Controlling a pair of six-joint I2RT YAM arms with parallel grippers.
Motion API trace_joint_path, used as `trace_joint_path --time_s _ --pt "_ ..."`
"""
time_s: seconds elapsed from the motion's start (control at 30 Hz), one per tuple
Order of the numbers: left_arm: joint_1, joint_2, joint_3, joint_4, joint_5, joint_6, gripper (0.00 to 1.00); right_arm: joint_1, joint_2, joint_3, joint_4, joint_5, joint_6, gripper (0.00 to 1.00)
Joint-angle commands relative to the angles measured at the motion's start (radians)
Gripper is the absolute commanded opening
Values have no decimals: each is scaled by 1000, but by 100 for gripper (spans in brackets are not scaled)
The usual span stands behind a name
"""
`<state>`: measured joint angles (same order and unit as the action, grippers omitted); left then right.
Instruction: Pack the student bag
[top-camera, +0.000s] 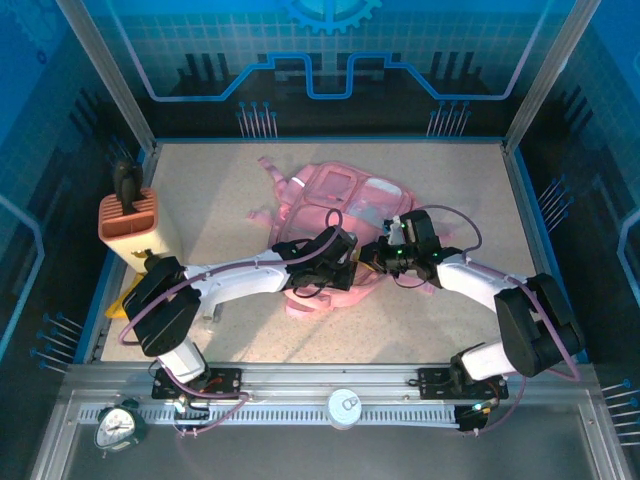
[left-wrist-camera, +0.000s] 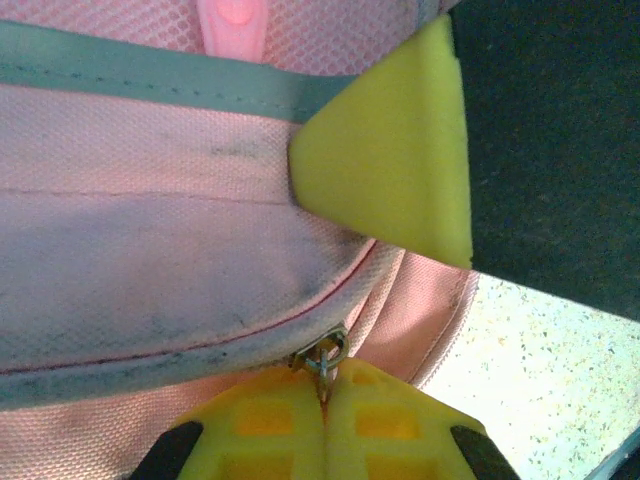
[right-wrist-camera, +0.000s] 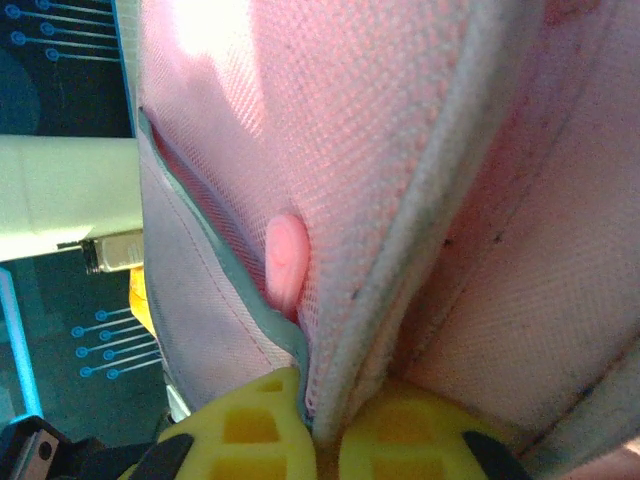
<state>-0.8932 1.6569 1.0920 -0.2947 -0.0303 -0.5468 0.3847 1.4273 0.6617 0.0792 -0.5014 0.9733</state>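
Though the student bag (top-camera: 345, 190) lies central, an orange box (top-camera: 128, 226) stands well apart.

A robot lab cell: aluminium frame (top-camera: 112, 80), blue circuit-print panels (top-camera: 400, 50), robot arms (top-camera: 250, 272) bolted beside a speckled table (top-camera: 200, 180).

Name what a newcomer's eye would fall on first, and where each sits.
The pink student bag lies centred on the table. At its near edge the left gripper is shut on a zip pull, and the right gripper pinches its grey-trimmed fabric. An orange ribbed box stands at the table's left edge.
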Motion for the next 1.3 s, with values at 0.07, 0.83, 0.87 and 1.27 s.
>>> trace_joint_path --time_s 0.07,0.83,0.87,1.27 --pt "-7 -46 22 -67 -16 28 0 -11 1 -5 4 73 -45 0" --pt "237 -225 -137 -211 -78 161 0 -186 -73 102 -253 -9 -258 0" --pt "237 -228 -144 -192 -65 170 0 -198 -61 125 -274 -3 -275 0" --pt "68 -90 -24 9 67 87 0 -250 81 302 -321 62 -331 33"
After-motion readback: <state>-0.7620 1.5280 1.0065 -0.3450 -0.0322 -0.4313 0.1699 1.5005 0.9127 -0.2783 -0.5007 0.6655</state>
